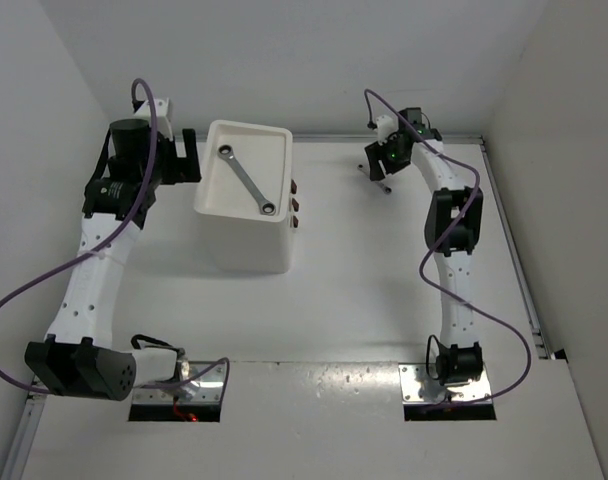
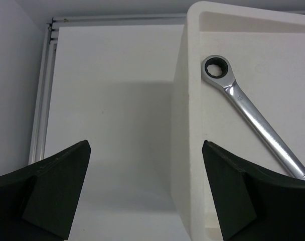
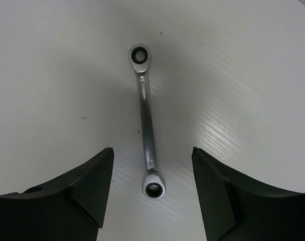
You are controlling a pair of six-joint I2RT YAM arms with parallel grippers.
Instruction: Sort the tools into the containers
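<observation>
A white drawer unit (image 1: 246,235) stands left of centre, its small reddish-brown handles (image 1: 295,205) on its right face. One slim silver wrench (image 1: 246,180) lies diagonally in its tray top and also shows in the left wrist view (image 2: 253,118). My left gripper (image 1: 191,158) is open and empty, hanging just outside the unit's left wall (image 2: 185,125). A second silver wrench (image 3: 146,125) lies flat on the table. My right gripper (image 3: 152,150) is open above it, its jaws either side of the wrench's near ring end without touching. Pliers and screwdrivers are out of view.
White walls close in the table at the back and on both sides. A metal rail (image 1: 509,240) runs along the right table edge. My right arm (image 1: 449,230) stretches far back on the right. Purple cables loop off both arms.
</observation>
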